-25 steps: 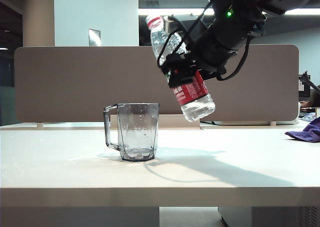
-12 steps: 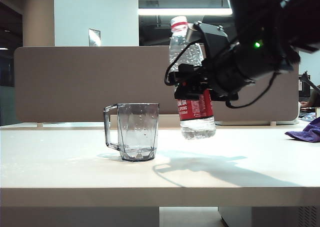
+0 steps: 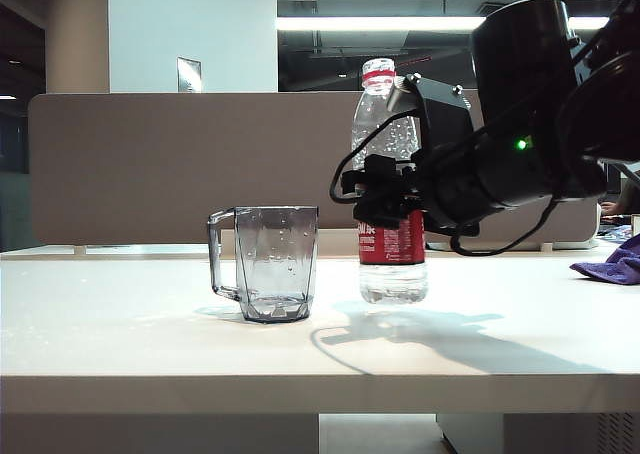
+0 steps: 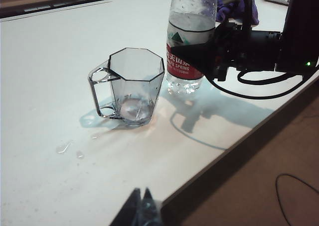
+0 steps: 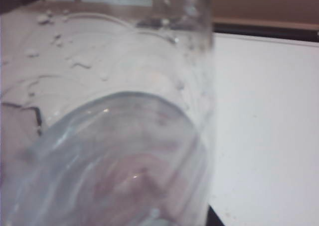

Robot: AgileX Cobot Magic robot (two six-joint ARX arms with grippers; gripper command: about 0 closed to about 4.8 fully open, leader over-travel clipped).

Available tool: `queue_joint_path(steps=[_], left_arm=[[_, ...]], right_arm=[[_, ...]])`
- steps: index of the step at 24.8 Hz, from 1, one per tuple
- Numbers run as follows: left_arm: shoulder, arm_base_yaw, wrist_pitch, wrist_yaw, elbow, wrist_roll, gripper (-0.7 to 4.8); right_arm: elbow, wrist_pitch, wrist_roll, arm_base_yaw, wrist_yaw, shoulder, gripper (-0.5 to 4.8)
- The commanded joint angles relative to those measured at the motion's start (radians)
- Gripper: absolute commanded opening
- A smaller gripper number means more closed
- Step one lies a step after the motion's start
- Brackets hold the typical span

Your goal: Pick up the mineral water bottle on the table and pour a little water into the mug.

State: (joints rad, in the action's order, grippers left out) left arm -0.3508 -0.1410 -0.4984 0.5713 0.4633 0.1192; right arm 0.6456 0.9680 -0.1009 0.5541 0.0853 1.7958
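Observation:
The mineral water bottle [image 3: 392, 246] stands upright to the right of the mug [image 3: 272, 264], its base at or just above the table [image 3: 120, 334]. My right gripper [image 3: 385, 192] is shut on the bottle's middle from the side, above the red label. In the left wrist view the bottle [image 4: 187, 32] rises close beside the mug [image 4: 134, 84], held by the right gripper [image 4: 219, 49]. A shallow pool of water [image 4: 132, 109] lies in the mug's bottom. The right wrist view is filled by the bottle [image 5: 114, 136]. My left gripper [image 4: 142, 198] is shut and empty at the table's front edge.
Water droplets [image 4: 64, 147] lie on the table in front of the mug. A purple cloth [image 3: 610, 264] sits at the right edge. A long beige partition [image 3: 150, 164] runs behind the table. The table's front edge [image 4: 239, 136] drops to the floor.
The bottle swung from tilted, neck toward the mug, back to upright. The right gripper carried it down and a little to the right. Mug and left gripper stayed put.

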Motion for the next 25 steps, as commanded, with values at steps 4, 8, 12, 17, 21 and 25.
queue_joint_path(steps=[4, 8, 12, 17, 21, 25], left_arm=[[-0.001, 0.001, 0.006, 0.000, 0.003, 0.001, -0.05], [-0.001, 0.001, 0.006, 0.000, 0.003, 0.001, -0.05], [-0.001, 0.001, 0.006, 0.001, 0.003, 0.001, -0.05], [-0.001, 0.001, 0.006, 0.000, 0.003, 0.001, -0.05], [-0.001, 0.001, 0.006, 0.000, 0.003, 0.001, -0.05], [-0.001, 0.001, 0.006, 0.000, 0.003, 0.001, -0.05]], right_arm=[[0.002, 0.039, -0.013, 0.002, -0.002, 0.042, 2.42], [0.001, 0.040, -0.017, 0.002, -0.002, 0.057, 2.48], [0.000, 0.040, -0.028, 0.001, -0.018, 0.082, 2.63], [-0.001, 0.047, -0.034, 0.001, -0.039, 0.085, 3.84], [-0.002, 0.047, -0.034, 0.001, -0.039, 0.085, 4.13], [-0.002, 0.047, -0.034, 0.002, -0.039, 0.084, 4.79]])
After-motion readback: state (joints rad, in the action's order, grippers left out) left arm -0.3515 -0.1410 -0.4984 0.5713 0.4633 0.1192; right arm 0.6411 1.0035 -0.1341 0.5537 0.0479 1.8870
